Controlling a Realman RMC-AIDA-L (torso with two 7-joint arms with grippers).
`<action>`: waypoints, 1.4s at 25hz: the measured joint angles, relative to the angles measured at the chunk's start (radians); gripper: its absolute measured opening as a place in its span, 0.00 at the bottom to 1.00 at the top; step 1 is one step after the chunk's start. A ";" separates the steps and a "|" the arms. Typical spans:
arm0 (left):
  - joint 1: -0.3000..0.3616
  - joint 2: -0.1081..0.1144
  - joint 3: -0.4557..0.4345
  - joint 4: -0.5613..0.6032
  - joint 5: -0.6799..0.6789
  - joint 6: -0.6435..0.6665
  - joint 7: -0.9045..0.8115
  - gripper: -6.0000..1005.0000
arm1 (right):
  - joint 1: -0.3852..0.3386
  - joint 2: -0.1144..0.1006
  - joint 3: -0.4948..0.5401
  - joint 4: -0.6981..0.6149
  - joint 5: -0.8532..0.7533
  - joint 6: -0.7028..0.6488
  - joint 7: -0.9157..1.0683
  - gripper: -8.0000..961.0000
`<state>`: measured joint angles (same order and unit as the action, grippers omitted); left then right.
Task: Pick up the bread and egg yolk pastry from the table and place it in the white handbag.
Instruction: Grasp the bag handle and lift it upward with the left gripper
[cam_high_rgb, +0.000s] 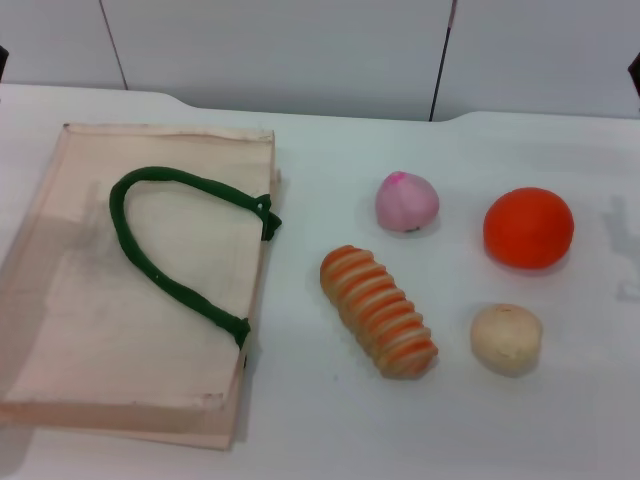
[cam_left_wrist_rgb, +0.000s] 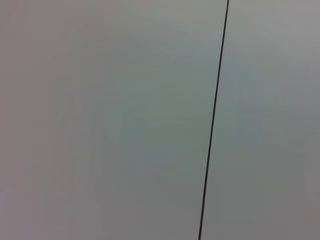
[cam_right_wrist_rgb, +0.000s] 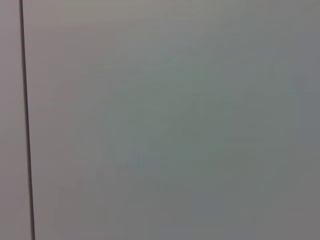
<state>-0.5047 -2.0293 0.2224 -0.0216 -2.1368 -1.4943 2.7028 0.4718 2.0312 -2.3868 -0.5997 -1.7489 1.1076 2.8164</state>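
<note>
In the head view the bread, a ridged loaf with orange and tan stripes, lies at a slant in the middle of the white table. To its right sits the egg yolk pastry, a small pale beige ball. The white handbag lies flat on the left, a cream fabric rectangle with a dark green rope handle looped on top. Neither gripper shows in any view. Both wrist views hold only a plain grey wall panel with a thin dark seam.
A pink round bun sits behind the bread. A smooth orange ball rests behind the pastry at the right. The table's far edge meets a panelled wall.
</note>
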 joint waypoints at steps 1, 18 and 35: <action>0.000 0.000 0.000 0.000 0.000 0.000 0.000 0.72 | 0.000 0.001 0.000 0.000 0.000 0.000 0.000 0.92; -0.003 0.000 0.000 -0.001 0.000 -0.001 0.000 0.72 | -0.001 0.001 0.000 0.000 0.000 0.000 0.000 0.92; -0.002 0.000 0.000 -0.001 0.000 -0.001 0.000 0.72 | -0.002 0.002 -0.001 0.000 0.000 0.000 0.000 0.92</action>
<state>-0.5067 -2.0293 0.2224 -0.0230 -2.1367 -1.4950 2.7028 0.4698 2.0333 -2.3882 -0.5997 -1.7487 1.1075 2.8164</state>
